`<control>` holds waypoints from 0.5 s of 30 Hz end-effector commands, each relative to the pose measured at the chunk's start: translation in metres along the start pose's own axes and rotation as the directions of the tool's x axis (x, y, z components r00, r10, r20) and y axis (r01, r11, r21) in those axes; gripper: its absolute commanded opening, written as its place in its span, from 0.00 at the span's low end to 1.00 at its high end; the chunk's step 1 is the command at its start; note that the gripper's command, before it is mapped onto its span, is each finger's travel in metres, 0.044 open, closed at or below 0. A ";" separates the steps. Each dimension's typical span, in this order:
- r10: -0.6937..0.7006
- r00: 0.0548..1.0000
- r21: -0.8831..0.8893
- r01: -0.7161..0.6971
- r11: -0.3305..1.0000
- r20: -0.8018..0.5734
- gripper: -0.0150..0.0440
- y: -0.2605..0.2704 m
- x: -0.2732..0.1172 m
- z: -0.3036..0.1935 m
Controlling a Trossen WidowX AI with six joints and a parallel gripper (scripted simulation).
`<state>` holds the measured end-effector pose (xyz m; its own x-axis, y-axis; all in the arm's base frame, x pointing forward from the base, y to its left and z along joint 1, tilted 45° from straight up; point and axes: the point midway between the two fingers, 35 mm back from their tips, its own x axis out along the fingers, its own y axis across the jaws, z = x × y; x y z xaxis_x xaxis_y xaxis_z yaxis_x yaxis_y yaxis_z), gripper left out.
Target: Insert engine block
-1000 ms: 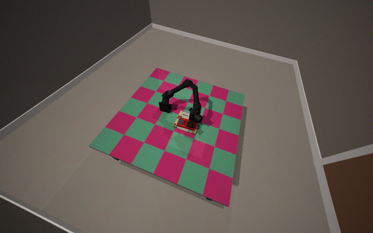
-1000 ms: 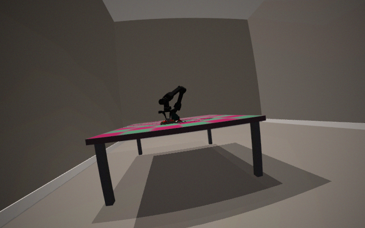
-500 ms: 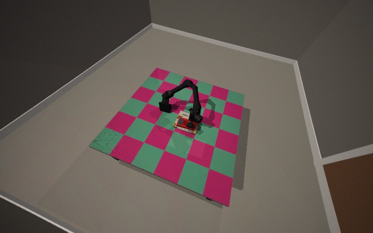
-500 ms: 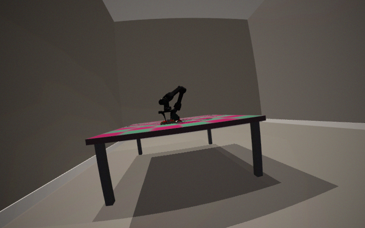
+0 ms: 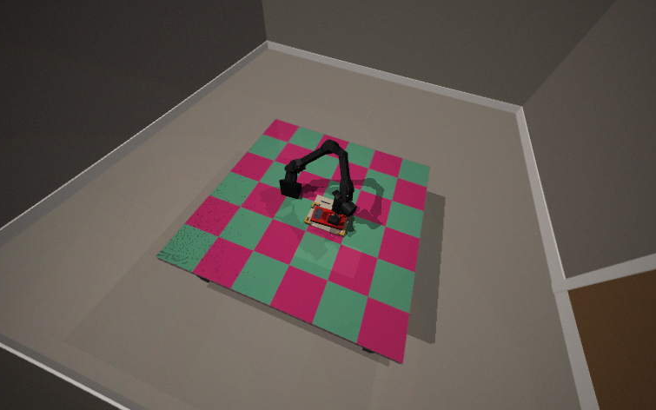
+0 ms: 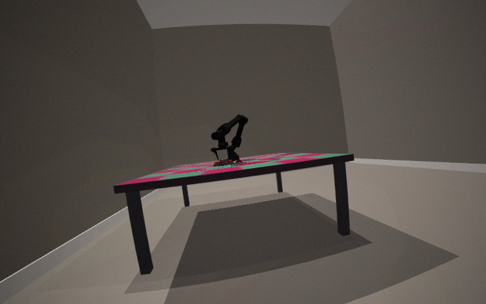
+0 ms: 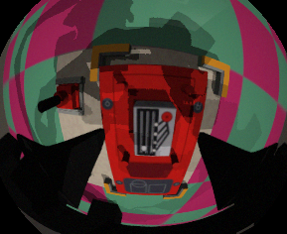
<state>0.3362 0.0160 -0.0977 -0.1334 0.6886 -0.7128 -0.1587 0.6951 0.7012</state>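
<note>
The grey engine block (image 7: 145,126), with dark slots and a red round spot, sits upright in the opening of the red car body (image 7: 117,154) (image 5: 323,221) (image 6: 220,161). Its slotted part is on the left in the wrist view. I cannot tell its exact depth, and the rib cannot be made out. My gripper (image 7: 152,136) (image 6: 223,158) is open and empty. Its two black fingers stand wide apart, one on each side of the block and near the car body's long edges. I cannot tell how high the fingertips are above the body.
A beige base plate (image 7: 90,119) lies under the car body. Orange and grey corner brackets (image 7: 95,64) (image 7: 224,79) stand around the body's corners. A red piece with a black handle (image 7: 51,102) sits in a grey frame at the left. The checkered table (image 5: 297,293) carries everything.
</note>
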 end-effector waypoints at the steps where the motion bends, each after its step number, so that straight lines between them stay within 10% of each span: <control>1: -0.002 1.000 0.000 0.002 1.000 0.007 1.00 -0.001 -0.014 0.001; 6: -0.002 1.000 0.000 0.002 1.000 0.007 1.00 -0.001 -0.014 0.001; 15: -0.002 1.000 0.000 0.002 1.000 0.007 0.60 -0.001 -0.014 0.001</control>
<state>0.3395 0.0070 -0.0887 -0.1249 0.6910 -0.7119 -0.1546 0.6952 0.7020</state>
